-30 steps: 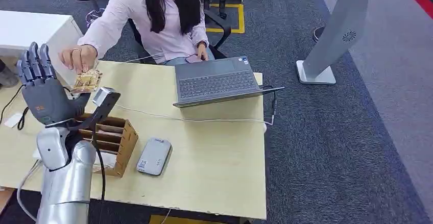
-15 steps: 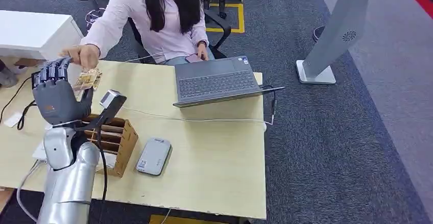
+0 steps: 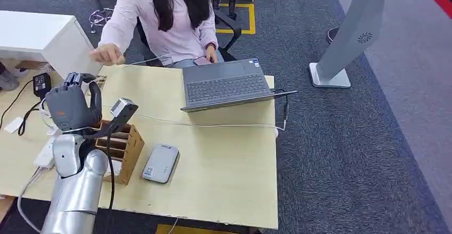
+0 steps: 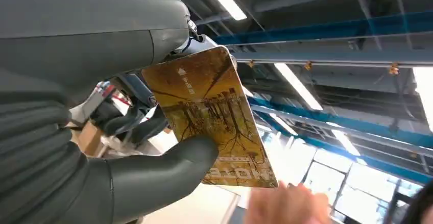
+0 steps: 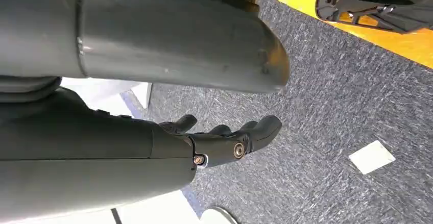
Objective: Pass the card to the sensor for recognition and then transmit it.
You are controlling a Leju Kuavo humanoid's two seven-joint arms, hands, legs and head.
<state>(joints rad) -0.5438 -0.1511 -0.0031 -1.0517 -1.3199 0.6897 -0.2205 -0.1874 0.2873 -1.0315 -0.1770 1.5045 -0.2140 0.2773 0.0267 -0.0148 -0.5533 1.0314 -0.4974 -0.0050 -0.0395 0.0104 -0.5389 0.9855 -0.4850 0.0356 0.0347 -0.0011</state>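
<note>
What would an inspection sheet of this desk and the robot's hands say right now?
Surface: pale wooden table, mostly bare on the right.
Job's things: gold-brown card held in the left hand; grey card reader lying flat.
Clutter: open laptop; wooden slotted box.
Hands: left hand raised, pinching the card; right hand hanging over carpet, holding nothing.
Cables: white cable across the table.
Surroundings: a seated person with an empty hand near the card; grey carpet.
</note>
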